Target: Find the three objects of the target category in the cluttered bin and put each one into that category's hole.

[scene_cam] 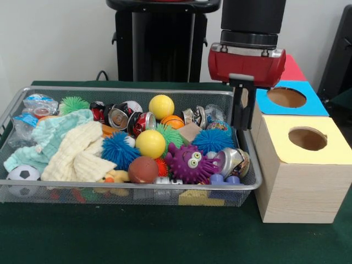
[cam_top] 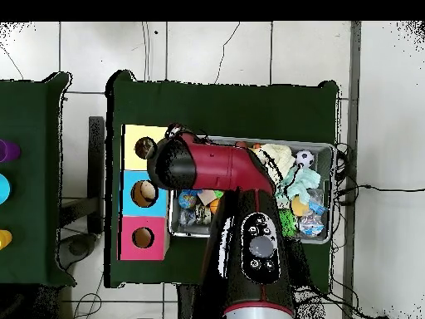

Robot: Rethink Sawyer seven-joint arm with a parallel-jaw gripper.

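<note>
Where the arm comes down: the gripper (scene_cam: 242, 113) hangs at the right end of the wire bin (scene_cam: 132, 190), by the gap between the bin and the wooden boxes.
Gripper state: only a dark stem shows below the red wrist; it is shut and holding nothing.
Bin contents: two yellow balls (scene_cam: 150, 143), a small basketball (scene_cam: 173, 121), a brown ball (scene_cam: 143, 169), a soccer ball (scene_cam: 22, 174), blue spiky balls (scene_cam: 118, 149), a purple toy with eyes (scene_cam: 188, 163), crushed cans (scene_cam: 117, 116), and pale cloths (scene_cam: 77, 151).
Boxes: the yellow box (scene_cam: 306, 165) stands nearest, the blue box (scene_cam: 290, 99) behind it, the red box (scene_cam: 292, 69) farthest, each of the first two showing a round hole.
From above: the arm (cam_top: 217, 166) covers the left part of the bin (cam_top: 325, 237), its head just beside the yellow box (cam_top: 139, 138).
</note>
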